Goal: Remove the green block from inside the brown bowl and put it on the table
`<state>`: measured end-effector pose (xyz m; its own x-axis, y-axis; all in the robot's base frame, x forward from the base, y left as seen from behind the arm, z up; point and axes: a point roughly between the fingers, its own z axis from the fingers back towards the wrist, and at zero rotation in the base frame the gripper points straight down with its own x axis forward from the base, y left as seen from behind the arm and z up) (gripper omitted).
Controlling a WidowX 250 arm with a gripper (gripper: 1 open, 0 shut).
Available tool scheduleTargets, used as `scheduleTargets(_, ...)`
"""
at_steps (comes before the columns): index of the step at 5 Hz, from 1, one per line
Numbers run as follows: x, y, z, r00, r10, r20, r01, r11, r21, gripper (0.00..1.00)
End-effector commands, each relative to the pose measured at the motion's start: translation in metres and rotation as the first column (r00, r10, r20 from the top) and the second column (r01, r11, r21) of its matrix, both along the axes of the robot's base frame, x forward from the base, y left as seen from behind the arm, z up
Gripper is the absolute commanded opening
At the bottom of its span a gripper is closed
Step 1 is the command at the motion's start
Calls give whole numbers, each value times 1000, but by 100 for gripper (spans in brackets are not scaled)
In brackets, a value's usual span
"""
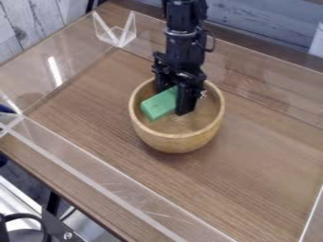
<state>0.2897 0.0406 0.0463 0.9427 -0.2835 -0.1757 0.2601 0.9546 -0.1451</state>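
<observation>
green block [158, 102]: tilted, one end up at rim height, clamped in my gripper [179, 102]; lower end looks to be inside the bowl, can't tell if it touches the wall.
my gripper: clenched on the green block, pointing steeply down into the bowl.
brown bowl [177, 135]: upright near table centre, nothing else visible inside.
table [252, 161]: bare wood all around the bowl, acrylic walls [76, 175] at the edges.
done: block grasped, looks partly raised.
left: clear the rim, carry sideways, set block on the wood, let go.
progress: my read, roughly a third.
</observation>
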Motion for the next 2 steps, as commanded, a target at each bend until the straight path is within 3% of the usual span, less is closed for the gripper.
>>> scheduleTargets(1, 16, -1, 37, 991, -6, 133, 3, 1000, 21, 0)
scheduleTargets(2, 18, -1, 41, 989, -3, 146, 0, 1000, 22, 0)
